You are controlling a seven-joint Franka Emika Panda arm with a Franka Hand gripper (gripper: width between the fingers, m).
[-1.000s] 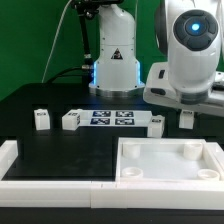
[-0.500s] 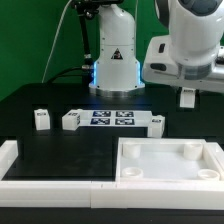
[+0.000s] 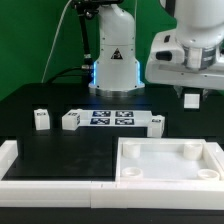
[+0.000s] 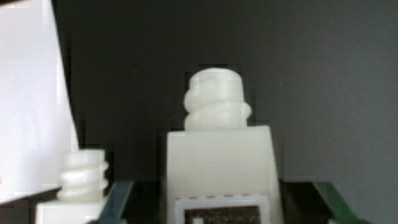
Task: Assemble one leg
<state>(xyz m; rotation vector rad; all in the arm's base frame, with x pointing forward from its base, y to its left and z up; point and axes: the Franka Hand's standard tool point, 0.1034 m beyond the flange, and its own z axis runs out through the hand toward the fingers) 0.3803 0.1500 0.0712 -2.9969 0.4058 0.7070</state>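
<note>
The leg (image 3: 192,100) hangs clamped in the tool (image 3: 192,94), clear of the tabletop (image 3: 60,150) at the exterior view's right and apart from the tray-shaped part (image 3: 160,143), so the pick-up looks done, while seating it in one of that part's sockets seems yet to come.

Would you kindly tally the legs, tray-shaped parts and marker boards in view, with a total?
Legs: 4
Tray-shaped part: 1
Marker board: 1
Total: 6
</note>
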